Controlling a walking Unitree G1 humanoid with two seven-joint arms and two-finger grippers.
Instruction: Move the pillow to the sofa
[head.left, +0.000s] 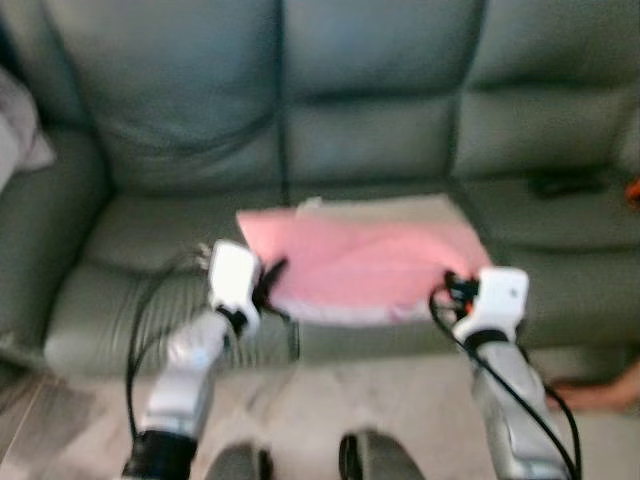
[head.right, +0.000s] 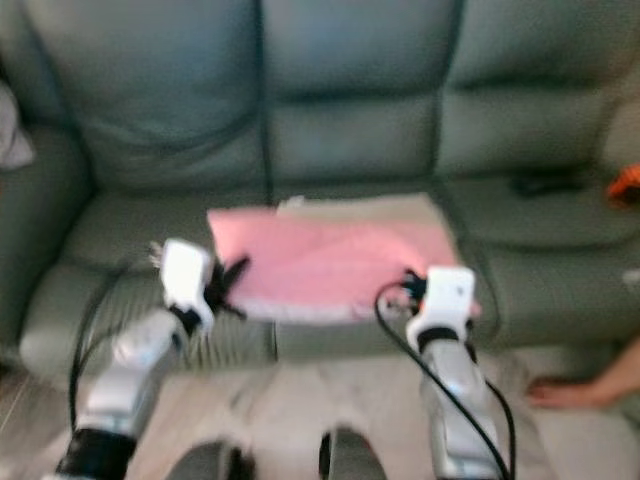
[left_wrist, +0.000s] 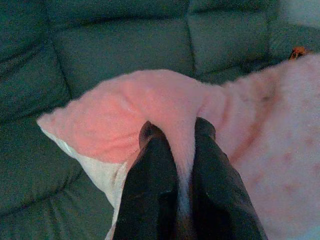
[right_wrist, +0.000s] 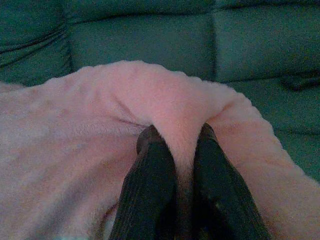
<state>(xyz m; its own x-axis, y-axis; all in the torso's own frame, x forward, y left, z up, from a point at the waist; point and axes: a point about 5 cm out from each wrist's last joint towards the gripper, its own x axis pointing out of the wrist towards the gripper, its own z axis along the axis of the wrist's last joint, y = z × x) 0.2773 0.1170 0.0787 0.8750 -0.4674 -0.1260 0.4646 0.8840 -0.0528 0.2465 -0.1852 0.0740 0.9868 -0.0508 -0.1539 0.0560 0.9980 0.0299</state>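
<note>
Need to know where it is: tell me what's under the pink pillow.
The pink pillow is held in the air above the green sofa seat cushions, near the front edge. Both claws, left claw and right claw, pinch its near edge. Anything beneath the pillow is hidden.

Two silver, jointed arms end in white, boxy wrist housings with black collars beneath them. Loose black cables loop along each forearm, and a small red and orange connector sits by the right wrist. The left claw (head.left: 272, 284) and right claw (right_wrist: 176, 145) each carry two long, matte black fingers with rounded tips. Dark rounded feet show below.
</note>
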